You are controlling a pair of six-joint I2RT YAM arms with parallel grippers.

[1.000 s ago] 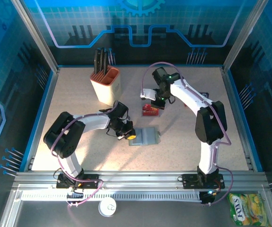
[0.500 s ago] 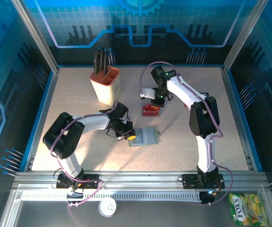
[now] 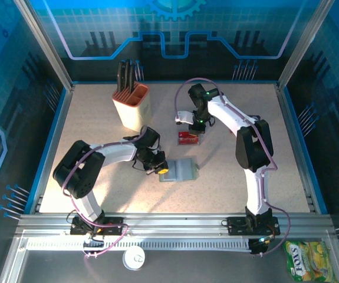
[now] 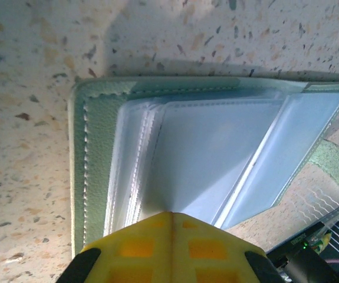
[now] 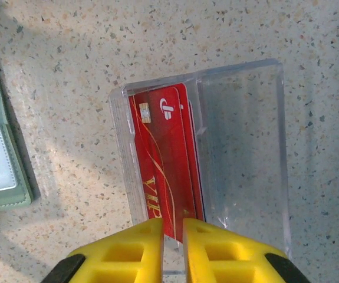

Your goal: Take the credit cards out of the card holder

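The left claw (image 4: 172, 216) is clamping tight, its yellow tips meeting on a clear sleeve of the card holder (image 4: 95, 147), which is lying open like a book on the speckled table (image 4: 28, 71). The right claw (image 5: 173, 225) is hovering with its jaws just a crack apart, gripping nothing I can make out. The red credit cards (image 5: 166, 171) are lying stacked in a clear plastic tray (image 5: 246, 147) just beside the holder, their near end right at that crack.

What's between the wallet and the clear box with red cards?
Nothing. The right wrist view shows bare speckled table between the card holder and the clear box.
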